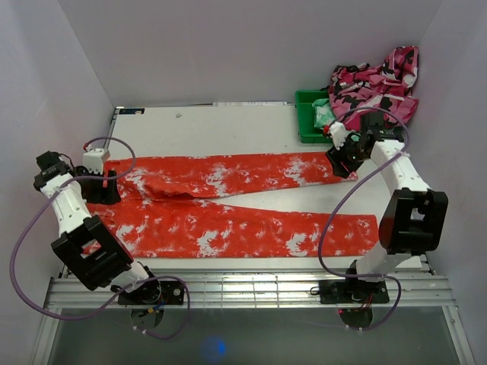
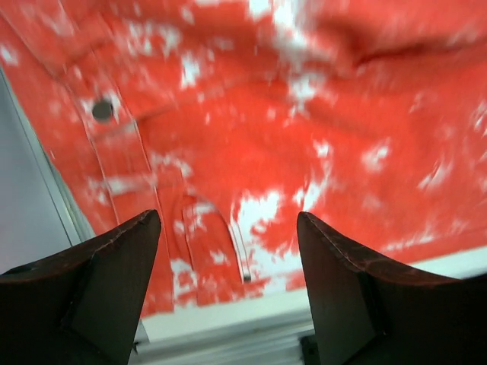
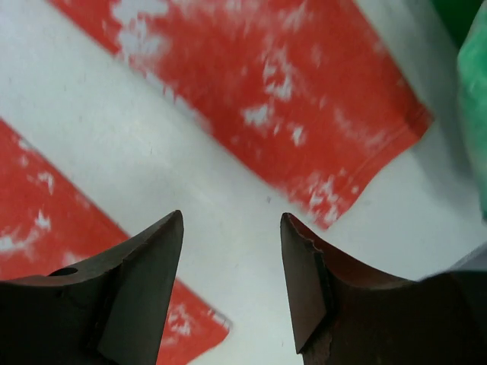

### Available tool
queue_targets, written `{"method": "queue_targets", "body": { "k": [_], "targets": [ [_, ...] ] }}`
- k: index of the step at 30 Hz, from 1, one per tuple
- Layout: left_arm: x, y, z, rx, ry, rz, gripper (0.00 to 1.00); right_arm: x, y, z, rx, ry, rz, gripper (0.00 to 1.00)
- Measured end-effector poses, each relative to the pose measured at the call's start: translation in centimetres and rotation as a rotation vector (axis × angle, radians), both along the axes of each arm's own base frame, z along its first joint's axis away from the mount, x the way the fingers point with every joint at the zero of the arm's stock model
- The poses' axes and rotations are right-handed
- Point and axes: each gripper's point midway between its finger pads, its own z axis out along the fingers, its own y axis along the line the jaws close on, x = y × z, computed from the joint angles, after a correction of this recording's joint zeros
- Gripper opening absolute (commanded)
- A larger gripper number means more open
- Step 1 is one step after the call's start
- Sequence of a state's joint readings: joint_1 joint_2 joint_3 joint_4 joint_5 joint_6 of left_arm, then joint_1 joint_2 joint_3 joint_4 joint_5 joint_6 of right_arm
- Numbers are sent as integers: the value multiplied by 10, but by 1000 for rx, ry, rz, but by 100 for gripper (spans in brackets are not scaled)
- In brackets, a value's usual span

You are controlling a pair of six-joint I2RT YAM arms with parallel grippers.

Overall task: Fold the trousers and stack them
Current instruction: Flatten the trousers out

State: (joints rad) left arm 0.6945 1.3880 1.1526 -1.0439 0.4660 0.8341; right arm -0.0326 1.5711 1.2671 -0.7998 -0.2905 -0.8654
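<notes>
The red-orange, white-speckled trousers (image 1: 228,205) lie flat across the table, waist at the left and both legs running right, spread apart in a narrow V. My left gripper (image 1: 106,188) hovers over the waist end, open. In the left wrist view its fingers (image 2: 129,258) stand wide above the waistband (image 2: 251,152), close to a dark button (image 2: 102,110), with nothing between them. My right gripper (image 1: 339,163) is by the far leg's cuff. It is open over bare table, between the far leg (image 3: 304,99) and the near leg (image 3: 46,220).
A green bin (image 1: 308,125) stands at the back right with a mint-green garment (image 1: 323,114) in it. A pink, black and white camouflage garment (image 1: 377,87) is heaped behind it. White walls close in on three sides. The table's metal front rail (image 1: 243,285) runs between the arm bases.
</notes>
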Motion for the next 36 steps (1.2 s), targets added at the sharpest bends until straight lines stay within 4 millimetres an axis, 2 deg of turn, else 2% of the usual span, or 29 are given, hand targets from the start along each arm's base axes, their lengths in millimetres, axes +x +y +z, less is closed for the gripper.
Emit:
{"method": "queue_targets", "body": {
  "k": [2,5,9,11,14,19,22,24,27,29,34,36],
  "targets": [
    [23,-1,9,-29,-49,4,81,29,15,5,40,-28,-3,59],
    [48,-4,-4,-113,-41,36,80,62,40,-12,81,-18,1,57],
    [65,-5,-40,-218,26,108,79,77,61,-57,81,50,-11,55],
    [70,-6,-56,-252,60,136,79,79,62,-79,54,76,-22,54],
    [74,-6,-74,-268,95,158,78,78,49,-101,-9,82,-45,52],
    [69,-3,-99,-243,150,174,76,82,25,-102,-61,-13,-75,49],
    [64,-2,-103,-222,159,165,76,78,6,-104,-74,-51,-89,46],
    [61,-3,-103,-210,158,152,76,75,-13,-103,-90,-79,-109,45],
    [58,-4,-104,-195,161,128,75,63,-42,-102,-136,-111,-135,44],
    [56,-4,-104,-186,161,113,73,54,-55,-101,-161,-121,-139,44],
    [49,-7,-106,-172,176,75,73,20,-62,-101,-202,-78,-92,42],
    [47,-8,-106,-171,181,59,79,8,-63,-101,-206,-44,-73,45]
  ]
}}
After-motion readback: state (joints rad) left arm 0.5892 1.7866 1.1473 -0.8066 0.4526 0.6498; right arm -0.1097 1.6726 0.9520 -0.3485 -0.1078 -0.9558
